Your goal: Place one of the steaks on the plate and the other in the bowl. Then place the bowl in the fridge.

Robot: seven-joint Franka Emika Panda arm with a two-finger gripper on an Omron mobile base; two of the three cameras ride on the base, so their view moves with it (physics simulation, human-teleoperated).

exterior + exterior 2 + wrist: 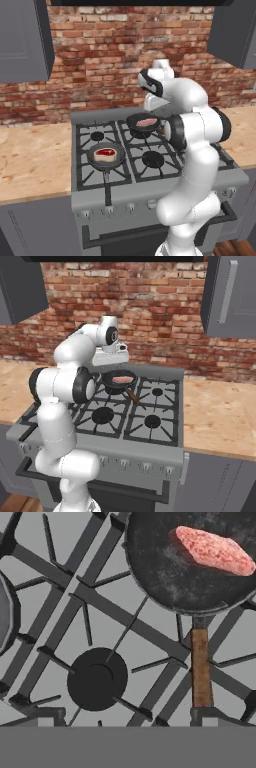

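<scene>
A bright red steak (105, 152) lies in the front-left frying pan (106, 156) on the stove. The paler pinkish steak (146, 122) (121, 379) (215, 549) lies in the back pan (118, 381) (165, 567). My gripper (152, 107) (111, 365) (130, 719) hovers above the stove, just short of the back pan, pointing down. It is open, its fingertips (47, 716) stand far apart with nothing between them. The steak sits up and to the right in the hand view. The plate, the bowl and the fridge are out of view.
The back pan's wooden handle (200, 667) points toward the hand. A burner (97, 678) lies right under the gripper. Wooden counters (30, 160) (220, 411) flank the stove. A brick wall stands behind it, with grey cabinets (230, 296) overhead.
</scene>
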